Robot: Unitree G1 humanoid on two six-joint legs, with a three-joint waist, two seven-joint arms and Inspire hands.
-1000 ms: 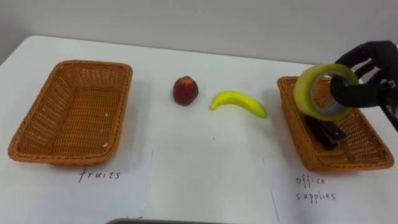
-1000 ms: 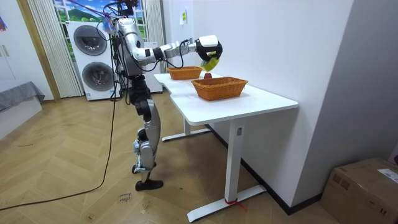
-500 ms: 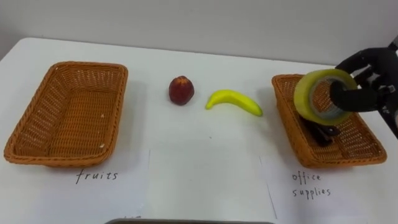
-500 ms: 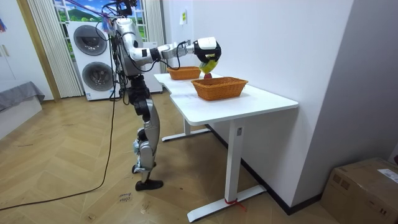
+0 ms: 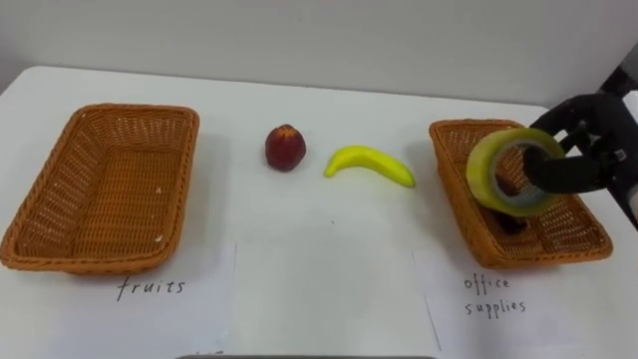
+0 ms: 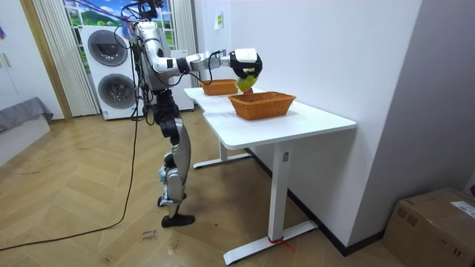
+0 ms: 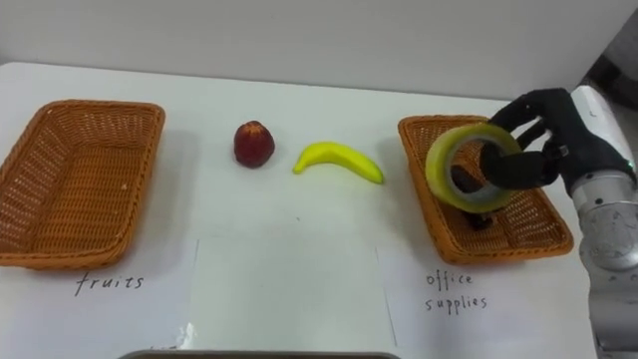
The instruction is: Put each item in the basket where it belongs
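Yellow tape roll (image 5: 485, 175) clamped in right hand (image 7: 558, 130), thumb through its hole, fingers curled over the rim, held above right wicker basket (image 5: 454, 194), dark thing (image 5: 508, 221) inside, perhaps a stapler, peach (image 5: 285, 147) and banana (image 5: 369, 165) on white table (image 5: 329, 249) between it and left basket (image 5: 184, 170).

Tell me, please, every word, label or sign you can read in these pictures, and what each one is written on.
"fruits": handwritten on the left sheet, in front of the left basket.
"office supplies", over two lines: handwritten on the right sheet, in front of the right basket.
Tape roll in the right robot hand: no legible print.
Paper on the wall in the room view: too small to read.
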